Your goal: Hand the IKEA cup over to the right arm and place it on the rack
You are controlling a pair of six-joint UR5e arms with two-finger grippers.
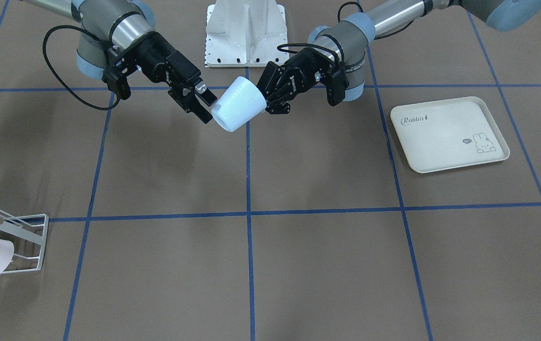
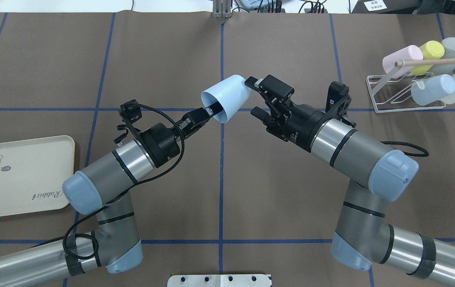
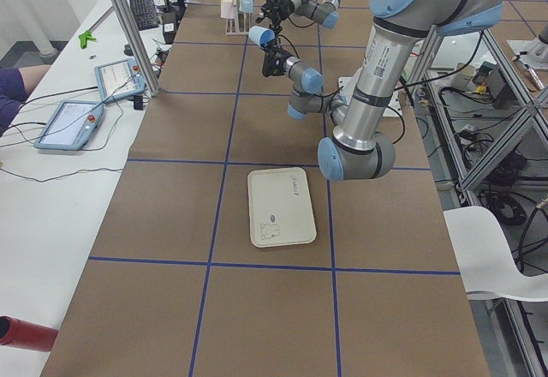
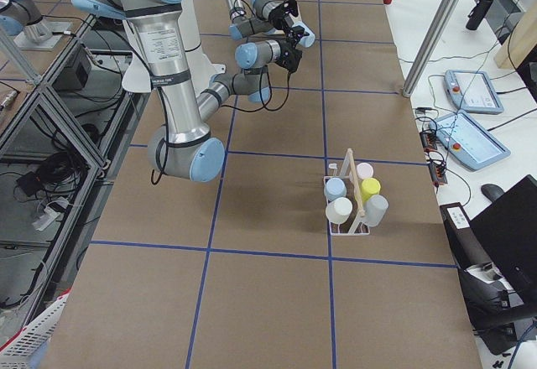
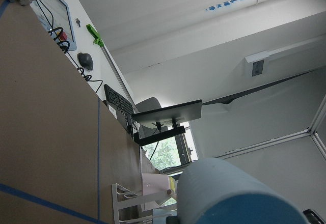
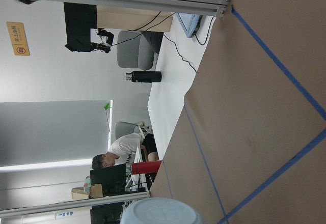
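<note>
The pale blue IKEA cup hangs in the air over the table's middle, lying on its side; it also shows in the overhead view. My left gripper is shut on the cup's rim, with one finger inside the mouth. My right gripper is open, its fingertips at the cup's closed base, one on either side. The white wire rack stands at the table's far right and holds several cups. The left wrist view shows the cup close up, and the right wrist view shows its base.
A cream rabbit-print tray lies on the table on my left side. The white robot base plate is between the arms. Operators' desks with tablets run along the far table edge.
</note>
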